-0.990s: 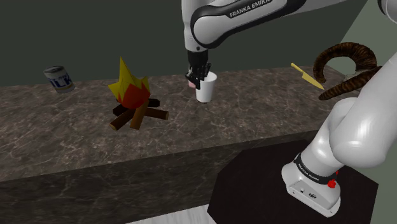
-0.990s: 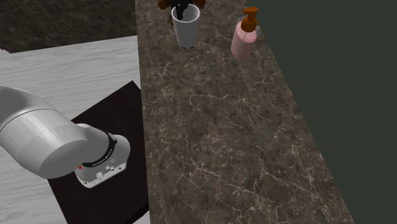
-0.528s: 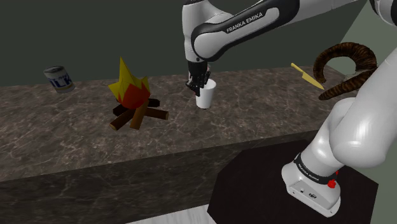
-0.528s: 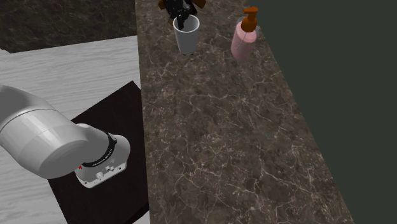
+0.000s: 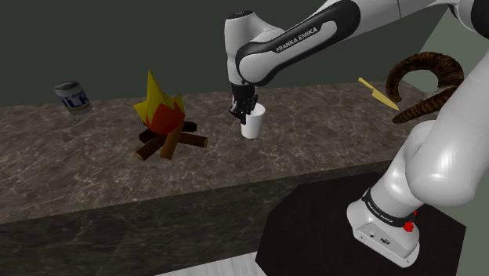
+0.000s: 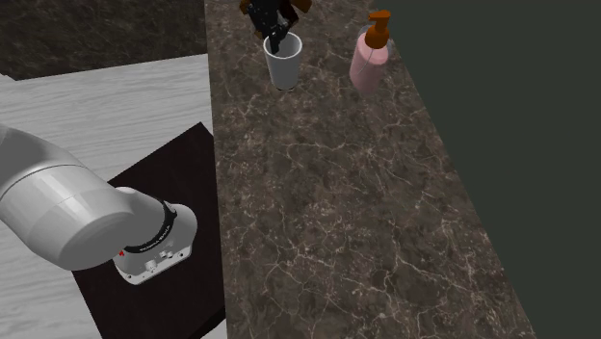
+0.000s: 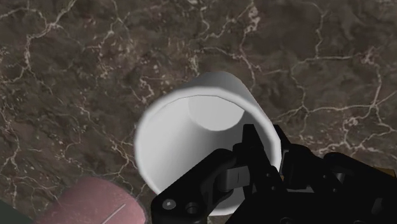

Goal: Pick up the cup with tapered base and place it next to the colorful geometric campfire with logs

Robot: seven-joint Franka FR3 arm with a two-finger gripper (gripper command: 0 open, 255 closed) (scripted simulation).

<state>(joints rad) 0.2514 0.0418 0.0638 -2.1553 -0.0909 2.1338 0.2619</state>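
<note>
The white cup (image 5: 251, 124) is empty, its inside bare. It hangs slightly tilted, its rim wall pinched by the black gripper (image 5: 244, 112), one finger inside and one outside. It is midway across the dark marble counter (image 5: 78, 157); whether it touches I cannot tell. This looks like the lowering step. Next it should come down the last bit and be set upright beside the logs. A pink dispenser (image 6: 369, 55) stands near the counter's back edge.

In the shoulder view cup (image 5: 252, 124) right of campfire (image 5: 164, 125), can (image 5: 72, 97) far left, dispenser (image 6: 369, 58) near cup
</note>
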